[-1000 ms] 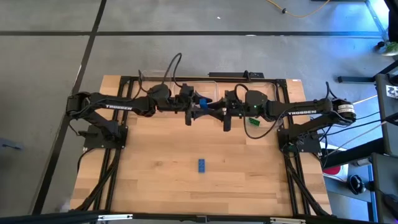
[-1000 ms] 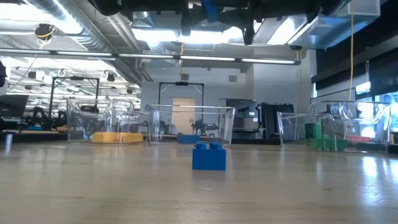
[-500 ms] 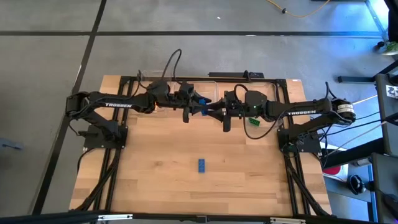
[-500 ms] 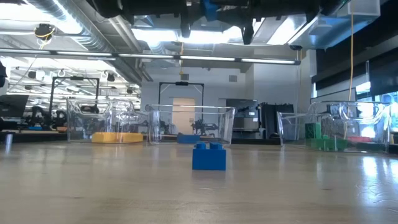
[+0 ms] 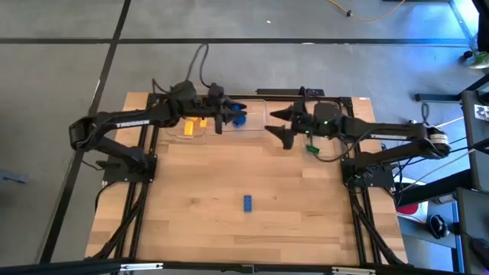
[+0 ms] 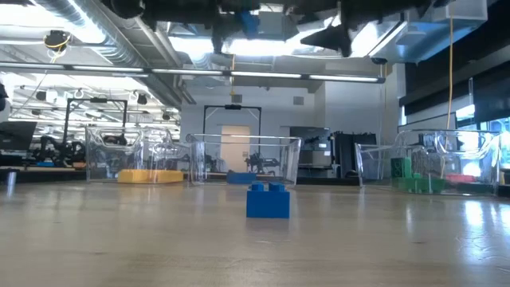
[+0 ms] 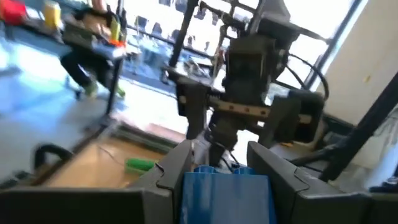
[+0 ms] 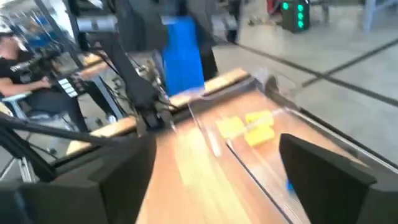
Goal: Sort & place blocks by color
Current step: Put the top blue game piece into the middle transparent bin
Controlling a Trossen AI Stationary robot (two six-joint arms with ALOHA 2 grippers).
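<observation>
On the wooden table (image 5: 191, 198) one blue block (image 5: 249, 202) lies alone at mid-table. My left end effector (image 5: 226, 118) pinches another blue brick (image 5: 238, 120) above the far bins; my right end effector (image 5: 281, 127) hangs spread nearby.

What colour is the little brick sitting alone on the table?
Blue. The lone brick shows best in the low view.

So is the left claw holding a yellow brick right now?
No, the left claw is shut on a small blue studded plastic brick, which shows between its two dark fingers in the left wrist view.
</observation>
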